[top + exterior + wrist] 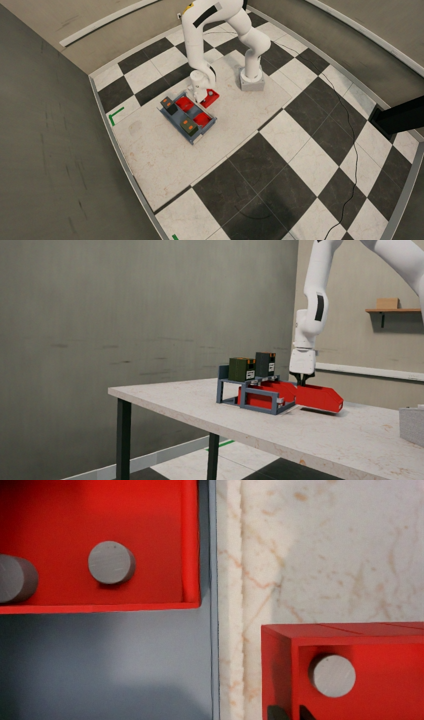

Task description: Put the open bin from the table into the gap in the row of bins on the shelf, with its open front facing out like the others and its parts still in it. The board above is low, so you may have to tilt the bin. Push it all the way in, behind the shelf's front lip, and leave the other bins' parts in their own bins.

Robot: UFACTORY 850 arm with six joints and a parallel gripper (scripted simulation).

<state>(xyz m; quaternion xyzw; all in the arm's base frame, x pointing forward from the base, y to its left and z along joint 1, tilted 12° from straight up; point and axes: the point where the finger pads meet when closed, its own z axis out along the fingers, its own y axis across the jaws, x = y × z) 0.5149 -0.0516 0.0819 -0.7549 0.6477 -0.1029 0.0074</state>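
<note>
Open bin [213,101] [319,399] [360,633] | just above table [351,425], before shelf [177,116] [243,396] [100,655] | my gripper [202,101] [302,384] [291,713] pinches its rear wall, jaws nearly together, presumably so the open front faces out and the back enters first
</note>
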